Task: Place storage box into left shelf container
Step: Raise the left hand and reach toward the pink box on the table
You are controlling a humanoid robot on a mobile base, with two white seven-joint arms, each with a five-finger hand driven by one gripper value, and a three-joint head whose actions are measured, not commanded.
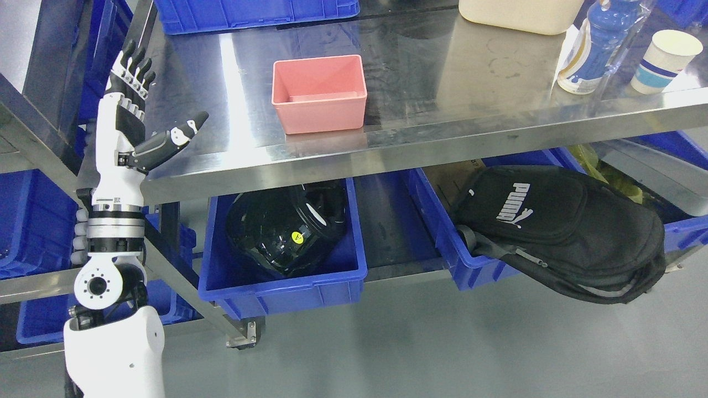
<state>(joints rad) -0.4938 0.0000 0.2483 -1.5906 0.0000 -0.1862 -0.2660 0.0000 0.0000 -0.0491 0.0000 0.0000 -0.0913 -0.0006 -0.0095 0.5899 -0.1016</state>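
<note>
In the head view, the storage box (pixel 319 94), a pink open-topped rectangular tub, stands empty and upright on the steel surface (pixel 442 94) at upper centre. The left hand (pixel 138 110) rises at the left edge, fingers spread, holding nothing, well apart from the box. Below, a blue bin (pixel 282 290) holds a black helmet (pixel 285 226); a black bag (pixel 564 232) drapes over another bin at right.
</note>
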